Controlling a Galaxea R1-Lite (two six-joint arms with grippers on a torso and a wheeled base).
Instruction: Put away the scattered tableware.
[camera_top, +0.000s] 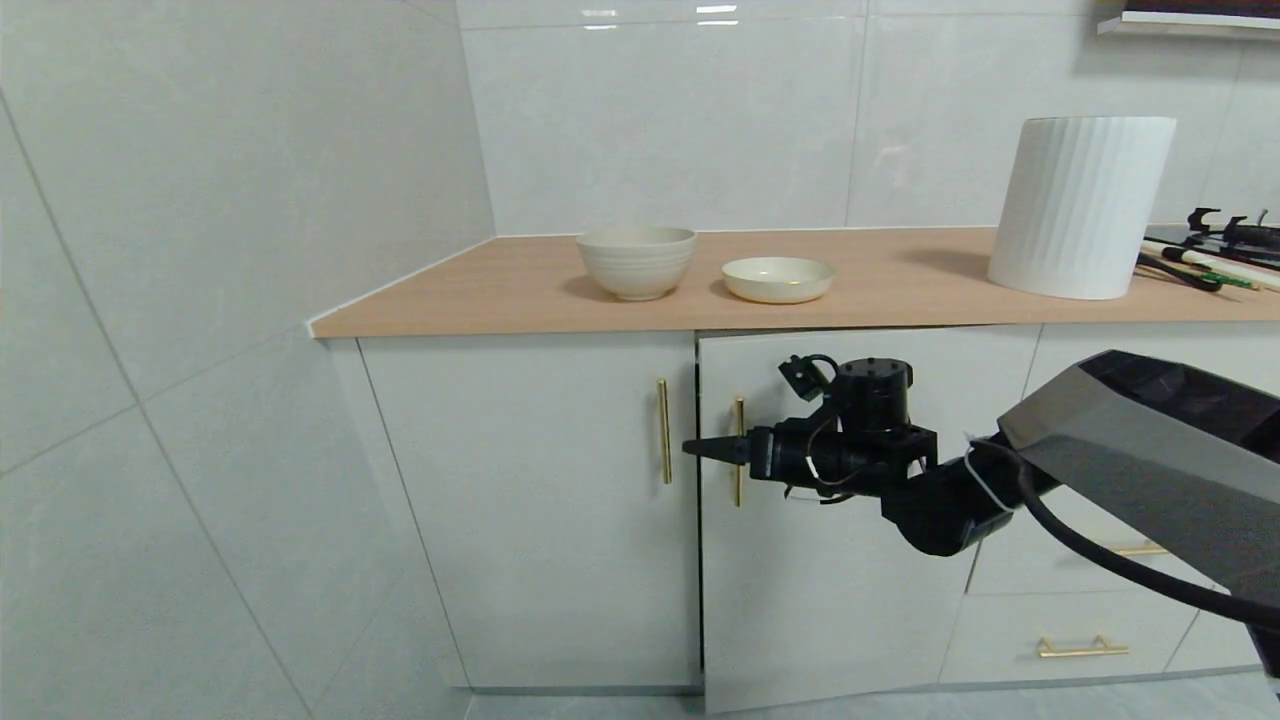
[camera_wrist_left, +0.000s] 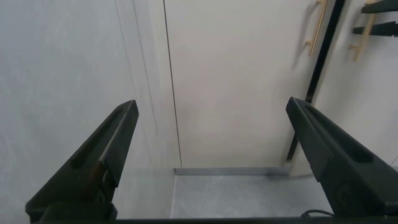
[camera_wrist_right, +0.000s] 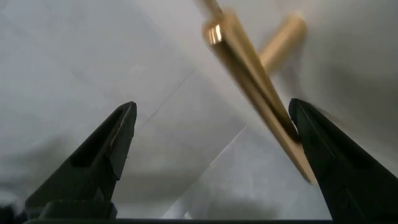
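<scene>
A cream ribbed bowl and a small cream dish stand side by side on the wooden countertop. Below them, my right gripper is at the gold handle of the right cabinet door, which stands slightly ajar. In the right wrist view the gripper is open, and the gold handle runs between its fingers, close to one fingertip. My left gripper is open and holds nothing. It hangs low, facing the left cabinet door and the floor.
A tall white ribbed container stands on the right of the counter, with chopsticks and dark utensils beside it. The left door has its own gold handle. A tiled wall closes the left side. Drawers sit at lower right.
</scene>
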